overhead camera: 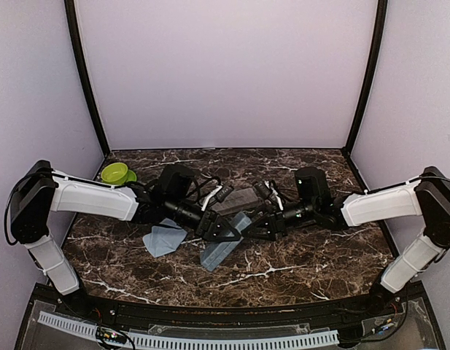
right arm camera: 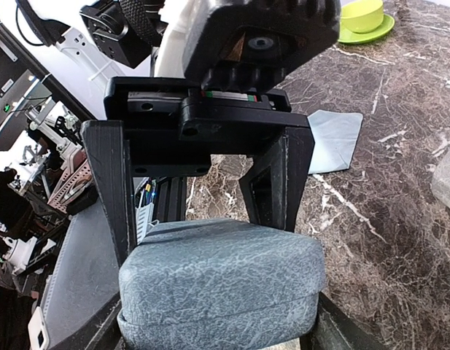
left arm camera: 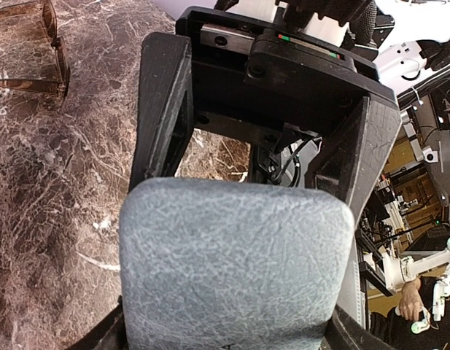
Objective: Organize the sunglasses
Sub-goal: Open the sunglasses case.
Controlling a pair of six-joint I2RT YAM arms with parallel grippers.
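Marbled counter (overhead camera: 305, 262) — left fingers (right arm camera: 111, 182), right fingers (left arm camera: 163, 109) both clamped on grey case (right arm camera: 217, 277) (opposite ends), brown sunglasses (left arm camera: 53, 55) lying apart.

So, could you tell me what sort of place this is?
Probably a robotics lab booth: lilac walls enclose a marble-look table, two arms sit at its edge, and another rig shows beyond it.
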